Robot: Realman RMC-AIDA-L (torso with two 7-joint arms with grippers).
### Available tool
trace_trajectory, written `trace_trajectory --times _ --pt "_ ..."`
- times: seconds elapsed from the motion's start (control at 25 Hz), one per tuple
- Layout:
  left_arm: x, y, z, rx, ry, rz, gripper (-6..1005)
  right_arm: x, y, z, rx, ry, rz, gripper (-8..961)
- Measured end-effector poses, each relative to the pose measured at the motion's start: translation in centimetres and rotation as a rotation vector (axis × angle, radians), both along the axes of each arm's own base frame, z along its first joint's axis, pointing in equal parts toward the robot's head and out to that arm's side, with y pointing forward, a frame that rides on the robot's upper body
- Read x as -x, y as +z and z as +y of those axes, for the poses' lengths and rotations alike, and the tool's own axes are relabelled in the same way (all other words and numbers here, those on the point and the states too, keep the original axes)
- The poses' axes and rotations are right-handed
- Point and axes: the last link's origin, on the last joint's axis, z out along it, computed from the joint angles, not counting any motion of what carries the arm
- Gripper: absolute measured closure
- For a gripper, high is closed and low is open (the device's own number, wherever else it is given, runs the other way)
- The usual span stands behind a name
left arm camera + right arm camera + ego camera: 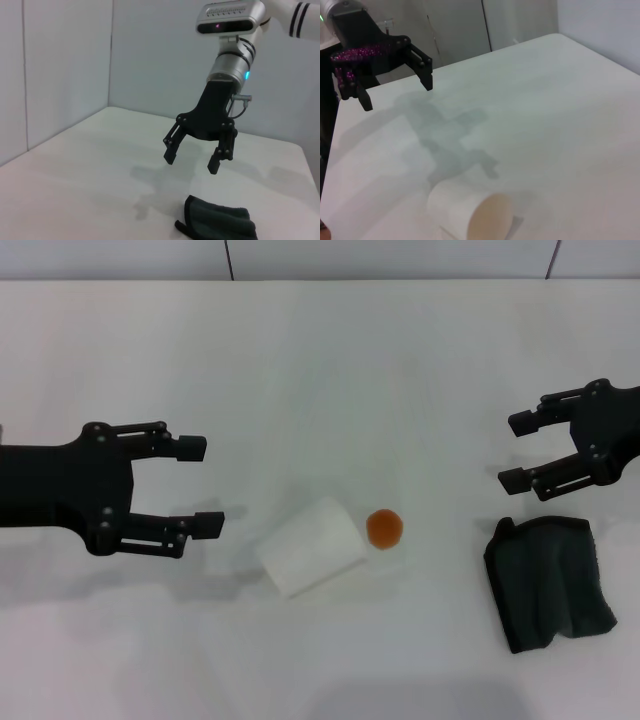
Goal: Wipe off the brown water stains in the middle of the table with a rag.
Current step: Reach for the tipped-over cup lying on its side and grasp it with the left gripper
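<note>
white and glossy, the counter (320, 360) fills nearly the whole head view. the left claw (205, 486) hovers on the left with its fingers spread apart, holding nothing. the right claw (517, 451) hangs at the right edge, also spread open and empty, just beyond the rag (550, 580), which lies rumpled on the counter. a white paper cup (311, 546) lies on its side near the middle. the brown water stains (385, 528) sit just beside the cup's mouth.

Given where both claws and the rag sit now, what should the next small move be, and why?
Probably lower the open right claw onto the rag and grasp it: the rag lies untouched nearby, and the brown stain is unwiped. The left claw is open too.
</note>
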Motion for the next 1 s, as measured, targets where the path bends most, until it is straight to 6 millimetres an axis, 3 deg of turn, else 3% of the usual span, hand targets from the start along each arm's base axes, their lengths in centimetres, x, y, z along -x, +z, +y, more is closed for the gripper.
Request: trace_trajectory --times 0.28,0.68,1.0 --pt "-0.9 1.1 1.3 -0.003 0.097 0.099 121 0.0 0.0 0.0 0.0 0.002 0.001 130" --pt "-4.1 2.3 4.8 0.1 0.254 0.272 120 0.1 -0.1 0.1 -0.005 0.022 -0.003 131" --pt "-6.6 1.4 7.3 0.234 0.277 0.485 120 0.4 -0.2 0.2 -0.007 0.05 -0.004 130"
